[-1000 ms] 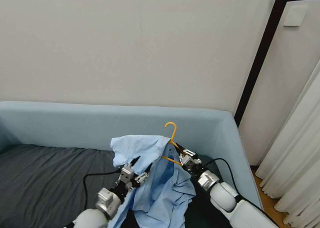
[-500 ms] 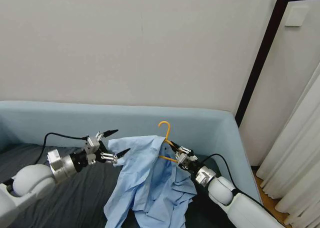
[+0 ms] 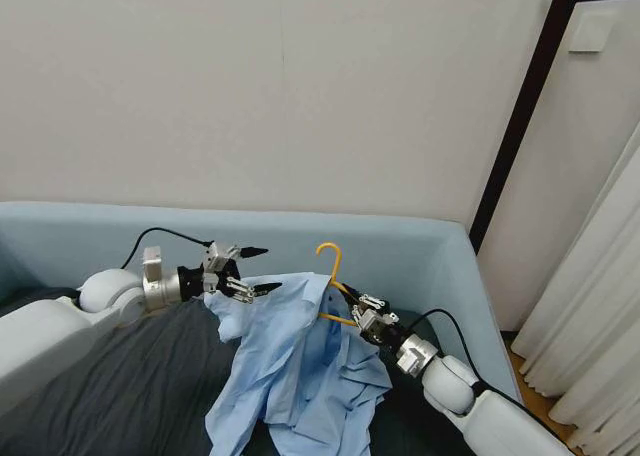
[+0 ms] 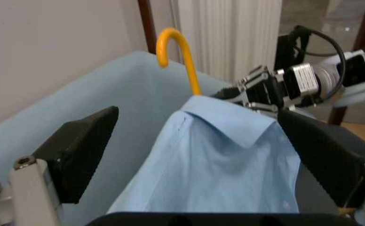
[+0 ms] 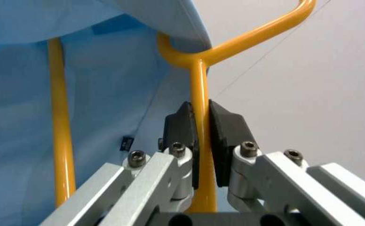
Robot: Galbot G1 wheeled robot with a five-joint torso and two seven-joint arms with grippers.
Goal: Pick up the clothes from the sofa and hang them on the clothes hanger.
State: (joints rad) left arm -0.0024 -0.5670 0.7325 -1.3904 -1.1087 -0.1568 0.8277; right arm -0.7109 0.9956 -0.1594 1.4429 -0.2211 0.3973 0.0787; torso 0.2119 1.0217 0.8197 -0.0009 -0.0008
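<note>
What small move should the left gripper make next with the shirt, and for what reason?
Probably shut the left gripper on the collar of the blue shirt. Its fingers are open with the collar ahead of them, the right gripper is shut on the yellow hanger, and the shirt hangs bunched, so it likely needs a grip before spreading.

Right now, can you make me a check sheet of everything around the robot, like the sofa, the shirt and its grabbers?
Surface: sofa, dark grey seat, pale blue back.
Job's things: light blue shirt draped over the yellow hanger, lower part bunched on the seat.
Clutter: nothing seen.
Grippers: right gripper shut on the hanger's bar; left gripper open, facing the shirt's collar.
Cables: black cable looping off the left arm, another by the right.
Surroundings: plain wall, dark door frame, white curtain.
</note>
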